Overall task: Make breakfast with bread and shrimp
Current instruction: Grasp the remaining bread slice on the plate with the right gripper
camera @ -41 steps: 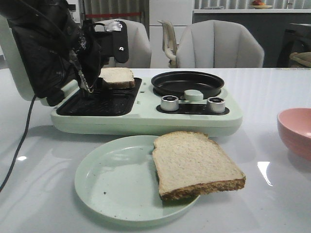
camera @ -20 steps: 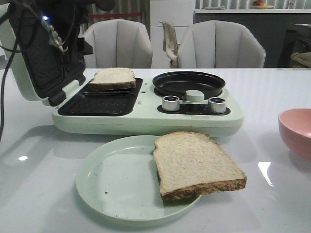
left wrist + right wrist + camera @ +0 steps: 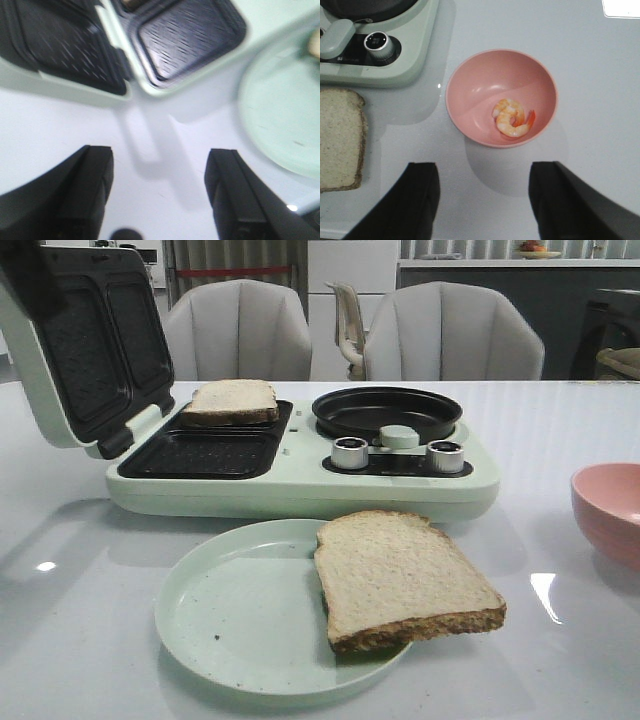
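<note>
The breakfast maker (image 3: 300, 465) stands open at the far middle of the surface (image 3: 560, 430), one bread slice (image 3: 232, 400) lying in its rear left tray. Nearer the front edge, the plate (image 3: 230, 615) carries the second slice (image 3: 400, 575), overhanging its right rim. At the right edge sits the pink bowl (image 3: 501, 97), holding the shrimp (image 3: 511, 118). The right gripper (image 3: 485, 200) hovers just short of the bowl, jaws wide apart and empty, much nearer than the left gripper (image 3: 160, 195), also spread and empty.
</note>
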`<state>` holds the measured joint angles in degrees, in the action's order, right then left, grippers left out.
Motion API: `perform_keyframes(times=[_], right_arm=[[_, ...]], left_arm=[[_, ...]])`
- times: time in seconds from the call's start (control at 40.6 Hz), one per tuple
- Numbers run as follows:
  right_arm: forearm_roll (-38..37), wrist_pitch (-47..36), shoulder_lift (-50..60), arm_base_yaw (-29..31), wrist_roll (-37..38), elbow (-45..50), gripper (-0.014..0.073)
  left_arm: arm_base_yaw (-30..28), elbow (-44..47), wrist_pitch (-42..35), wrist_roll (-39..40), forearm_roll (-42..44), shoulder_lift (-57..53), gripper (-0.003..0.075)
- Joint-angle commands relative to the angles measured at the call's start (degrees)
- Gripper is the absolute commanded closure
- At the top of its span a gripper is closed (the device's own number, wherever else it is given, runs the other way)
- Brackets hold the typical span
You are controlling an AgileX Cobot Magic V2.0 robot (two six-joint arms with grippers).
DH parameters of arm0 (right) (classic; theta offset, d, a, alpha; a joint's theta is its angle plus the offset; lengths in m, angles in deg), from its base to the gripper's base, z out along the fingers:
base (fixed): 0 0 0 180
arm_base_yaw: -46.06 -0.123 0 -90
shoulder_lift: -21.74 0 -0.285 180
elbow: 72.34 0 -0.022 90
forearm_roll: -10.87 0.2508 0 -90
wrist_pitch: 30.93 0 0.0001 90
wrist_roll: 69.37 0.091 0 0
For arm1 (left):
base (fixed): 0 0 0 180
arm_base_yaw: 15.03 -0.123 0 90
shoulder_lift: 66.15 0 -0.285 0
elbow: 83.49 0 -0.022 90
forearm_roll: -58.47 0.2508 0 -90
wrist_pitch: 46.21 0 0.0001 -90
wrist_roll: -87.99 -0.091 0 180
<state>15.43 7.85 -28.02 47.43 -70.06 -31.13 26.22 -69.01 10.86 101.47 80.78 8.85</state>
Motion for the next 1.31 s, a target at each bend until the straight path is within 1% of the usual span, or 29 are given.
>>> perform_keyframes(times=[0.0,0.099,0.246,0.345,0.493,0.567,0.714,0.887,1.01,1.084,1.256,1.281], right_arm=[[5.2,-3.3,-0.2,0.1,-0.5,-1.4,0.0088],[13.5,-0.8,-2.1,-0.1,-2.1,-1.4,0.0088],[24.2,2.8,-9.3,-2.9,-9.1,-1.4,0.0089],[31.0,2.4,-15.7,-6.0,-13.1,-1.4,0.0089],[38.0,-1.2,-26.7,-10.8,-16.7,-1.8,0.0089],[40.2,-3.1,-32.3,-12.6,-17.4,-2.6,0.0089],[40.4,-4.8,-42.4,-14.1,-17.4,-6.3,0.0089],[40.5,-2.9,-51.1,-14.1,-17.4,-12.5,0.0089],[40.5,-0.3,-55.1,-14.1,-18.0,-16.7,0.0095],[40.5,1.0,-56.6,-14.1,-19.3,-18.3,0.0151],[40.5,1.3,-56.7,-14.1,-19.5,-19.1,0.0396],[40.4,1.3,-56.5,-14.1,-19.6,-19.1,0.0420]], left_arm=[[0.5,1.2,-1.5,-2.7,-6.8,-7.0,0.0265],[0.5,4.9,-2.3,-2.6,-10.2,-13.3,0.0265],[0.5,8.7,-2.6,-2.6,-12.7,-19.9,0.0265],[0.5,10.2,-2.6,-2.6,-13.1,-22.7,0.0265],[0.5,10.8,-2.6,-2.6,-13.3,-24.0,0.0265],[0.5,10.8,-2.6,-2.6,-13.3,-24.0,0.0265],[0.5,10.9,-2.6,-2.6,-13.3,-23.8,0.0265],[0.5,10.9,-2.6,-2.6,-13.3,-23.8,0.0265],[0.5,10.9,-2.6,-2.6,-13.3,-23.8,0.0265],[0.5,10.9,-2.6,-2.6,-13.3,-23.8,0.0265],[0.5,10.9,-2.6,-2.6,-13.2,-23.8,0.0265],[0.5,10.9,-2.6,-2.6,-13.2,-23.8,0.0265]])
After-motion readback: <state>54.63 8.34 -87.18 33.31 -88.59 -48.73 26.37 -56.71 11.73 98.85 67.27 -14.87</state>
